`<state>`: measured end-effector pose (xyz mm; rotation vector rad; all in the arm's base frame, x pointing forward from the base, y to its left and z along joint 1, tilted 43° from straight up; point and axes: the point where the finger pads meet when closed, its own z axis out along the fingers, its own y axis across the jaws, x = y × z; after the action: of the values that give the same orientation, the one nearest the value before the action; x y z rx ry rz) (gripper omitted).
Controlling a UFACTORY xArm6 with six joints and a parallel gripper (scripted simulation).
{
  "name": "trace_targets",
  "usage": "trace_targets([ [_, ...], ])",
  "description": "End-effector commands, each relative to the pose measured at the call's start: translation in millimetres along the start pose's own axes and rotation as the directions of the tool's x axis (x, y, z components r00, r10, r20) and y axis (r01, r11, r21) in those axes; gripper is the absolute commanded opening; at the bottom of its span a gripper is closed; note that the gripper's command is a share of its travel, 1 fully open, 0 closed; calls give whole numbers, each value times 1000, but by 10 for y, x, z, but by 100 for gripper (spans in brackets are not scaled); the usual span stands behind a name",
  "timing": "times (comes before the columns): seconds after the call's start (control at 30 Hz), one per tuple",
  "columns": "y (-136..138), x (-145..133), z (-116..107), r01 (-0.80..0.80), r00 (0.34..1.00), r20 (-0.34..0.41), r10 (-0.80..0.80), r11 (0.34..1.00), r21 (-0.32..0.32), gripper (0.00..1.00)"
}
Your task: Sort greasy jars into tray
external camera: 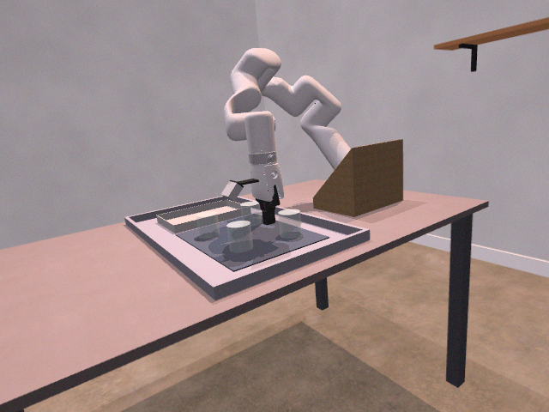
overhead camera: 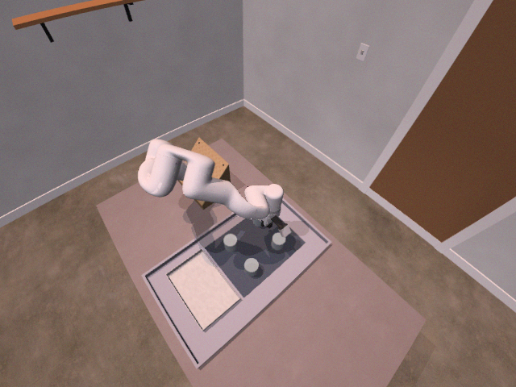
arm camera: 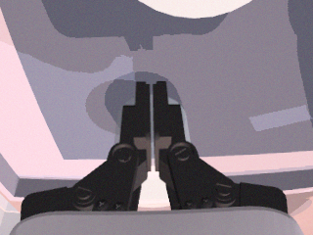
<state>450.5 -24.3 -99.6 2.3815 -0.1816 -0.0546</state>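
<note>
My gripper [overhead camera: 266,223] [external camera: 268,219] [arm camera: 151,101] is shut on nothing. It hangs low over the back part of the dark drying mat [overhead camera: 250,287] [external camera: 283,248] [arm camera: 248,59], fingers pointing down. Three upturned glass jars with white tops show: one near the tray [overhead camera: 230,240] [external camera: 248,206], one at the mat's far end [overhead camera: 277,239] [external camera: 289,221], and one toward the front [overhead camera: 251,265] [external camera: 239,234]. The fourth jar is close by my gripper. The tray [overhead camera: 204,291] [external camera: 190,221] holds no jar.
Mat and tray stand on the rimmed steel top [overhead camera: 281,285] [external camera: 195,266] on a pink table [overhead camera: 333,312] [external camera: 88,275]. A brown wedge block [overhead camera: 212,162] [external camera: 368,177] holds the arm's base behind the steel top. The arm reaches over the mat's back edge.
</note>
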Motion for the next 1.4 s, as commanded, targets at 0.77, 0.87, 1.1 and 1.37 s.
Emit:
trace_targets([
  [0.77,-3,14,-16,-1,1000,-3,1,1000,2,100],
  [0.87,-3,14,-16,-1,1000,-3,1,1000,2,100],
  [1.1,-3,13,-169,-1,1000,-3,1,1000,2,100],
  [1.37,-2,12,-627,-1,1000,-3,1,1000,2,100],
])
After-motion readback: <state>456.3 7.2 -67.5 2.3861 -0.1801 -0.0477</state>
